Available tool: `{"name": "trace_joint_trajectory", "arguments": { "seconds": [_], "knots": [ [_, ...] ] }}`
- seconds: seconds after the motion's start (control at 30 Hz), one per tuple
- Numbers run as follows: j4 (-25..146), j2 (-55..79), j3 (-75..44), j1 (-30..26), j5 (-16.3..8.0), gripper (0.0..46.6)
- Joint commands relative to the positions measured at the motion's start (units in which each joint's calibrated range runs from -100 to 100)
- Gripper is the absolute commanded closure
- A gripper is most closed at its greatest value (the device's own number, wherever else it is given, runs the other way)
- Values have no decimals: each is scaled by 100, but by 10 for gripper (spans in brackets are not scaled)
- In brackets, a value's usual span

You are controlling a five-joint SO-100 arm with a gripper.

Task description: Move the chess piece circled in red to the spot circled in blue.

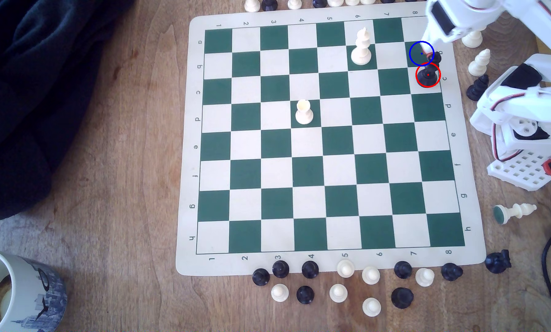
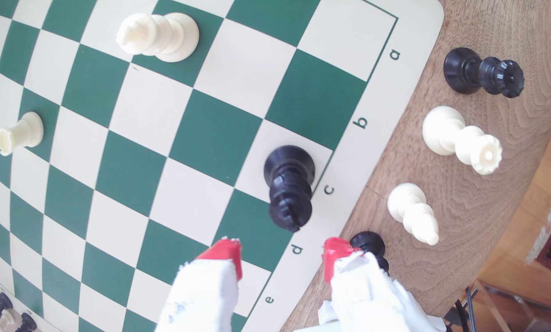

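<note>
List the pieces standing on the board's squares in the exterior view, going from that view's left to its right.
White rook → tall white piece → black chess piece in the red ring, on the board's last column at the exterior view's right.

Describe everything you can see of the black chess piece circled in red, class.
The black chess piece looks like glossy dark plastic: a wide round base, a slim ribbed stem and a knobby crowned top. It stands upright on a cream square in row c, at the chessboard mat's edge column 8. Nothing grips it; the open red-tipped claw hovers close by, apart from it.
</note>
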Motion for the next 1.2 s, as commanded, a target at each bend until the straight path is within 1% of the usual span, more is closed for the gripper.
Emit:
{"name": "trace_joint_trajectory", "arguments": {
  "seconds": [0.0,0.37,1.17],
  "knots": [
    [-354,217,-18,101,34,317],
    [-673,608,571,211,107,321],
    [-1108,1007,797,31,59,337]
  ]
}}
